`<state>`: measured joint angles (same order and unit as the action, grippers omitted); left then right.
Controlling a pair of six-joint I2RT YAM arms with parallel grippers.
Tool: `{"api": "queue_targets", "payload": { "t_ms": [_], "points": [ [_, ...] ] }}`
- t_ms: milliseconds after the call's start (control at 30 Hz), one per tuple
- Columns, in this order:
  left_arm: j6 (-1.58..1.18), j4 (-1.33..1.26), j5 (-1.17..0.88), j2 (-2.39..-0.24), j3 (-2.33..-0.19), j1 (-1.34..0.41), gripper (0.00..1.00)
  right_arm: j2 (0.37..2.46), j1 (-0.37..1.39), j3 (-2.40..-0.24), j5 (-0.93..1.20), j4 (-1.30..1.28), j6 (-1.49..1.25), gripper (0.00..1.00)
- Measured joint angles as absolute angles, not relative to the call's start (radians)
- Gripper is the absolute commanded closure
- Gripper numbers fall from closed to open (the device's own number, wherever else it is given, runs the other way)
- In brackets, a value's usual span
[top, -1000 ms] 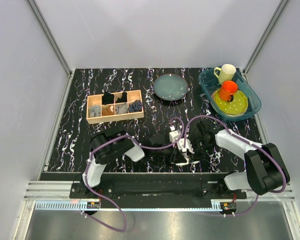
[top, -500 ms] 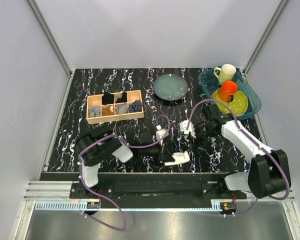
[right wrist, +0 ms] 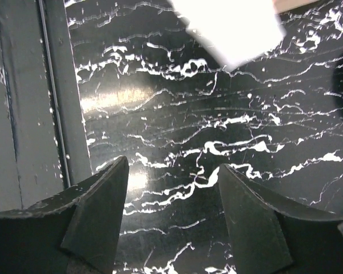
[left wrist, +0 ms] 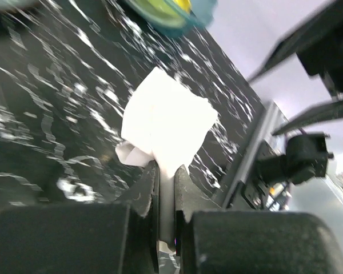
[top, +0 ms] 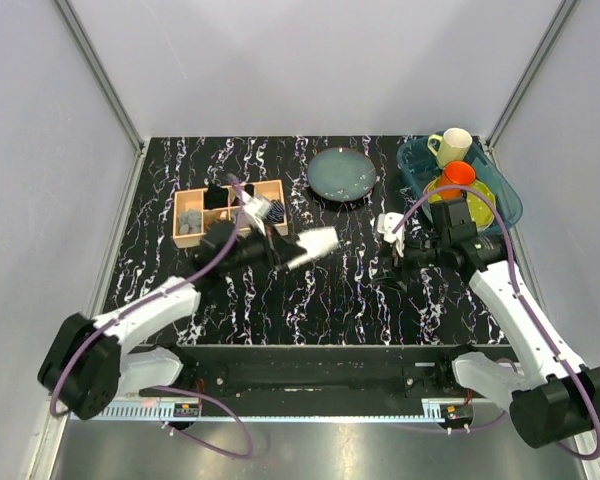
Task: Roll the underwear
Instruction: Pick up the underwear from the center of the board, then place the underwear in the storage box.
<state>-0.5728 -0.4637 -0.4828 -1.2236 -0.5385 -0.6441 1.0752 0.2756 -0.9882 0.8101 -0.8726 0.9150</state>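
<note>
The underwear (top: pixel 317 243) is a small white folded bundle held above the dark marbled table, just right of the wooden box. My left gripper (top: pixel 290 256) is shut on its near edge. In the left wrist view the white underwear (left wrist: pixel 167 117) fans out beyond the shut left gripper (left wrist: pixel 166 170), and a strip of cloth runs down between the jaws. My right gripper (top: pixel 386 270) hangs to the right of the cloth, apart from it. The right wrist view shows this right gripper (right wrist: pixel 172 171) open over bare table, with the underwear (right wrist: pixel 231 27) at the top edge.
A wooden divided box (top: pixel 184 239) with small dark, grey and striped cloth rolls stands at the left. A dark round plate (top: pixel 342 173) lies at the back. A teal tray (top: pixel 508 208) at the back right holds a yellow-green plate, an orange cup (top: pixel 456 180) and a cream mug (top: pixel 452 146).
My left arm has swung from the near middle up and left toward the box, carrying the underwear off the table. The right gripper has let go, opened and risen from the table.
</note>
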Motion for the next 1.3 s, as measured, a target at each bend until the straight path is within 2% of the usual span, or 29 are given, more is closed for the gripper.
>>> {"api": "queue_targets", "payload": {
  "t_ms": [133, 333, 567, 800, 1000, 1300],
  "points": [
    [-0.487, -0.273, -0.496, -1.111, -0.643, -0.443, 1.00, 1.030, 0.275, -0.957, 0.832, -0.828, 0.854, 0.28],
    [-0.354, -0.021, -0.540, -1.102, -0.733, -0.117, 1.00, 1.050, 0.275, -0.935, 0.832, -0.813, 0.821, 0.28],
    [-0.220, 0.142, -0.568, -1.271, -0.899, 0.214, 1.00, 1.050, 0.274, -0.920, 0.832, -0.801, 0.810, 0.28],
    [-0.142, 0.244, -0.592, -1.479, -1.033, 0.282, 1.00, 1.057, 0.274, -0.910, 0.829, -0.795, 0.810, 0.28],
    [-0.083, 0.325, -0.577, -1.681, -1.231, 0.292, 1.00, 1.061, 0.274, -0.908, 0.823, -0.789, 0.810, 0.28],
    [-0.036, 0.418, -0.542, -1.821, -1.386, 0.310, 1.00, 1.074, 0.274, -0.904, 0.805, -0.782, 0.810, 0.28]
  ]
}}
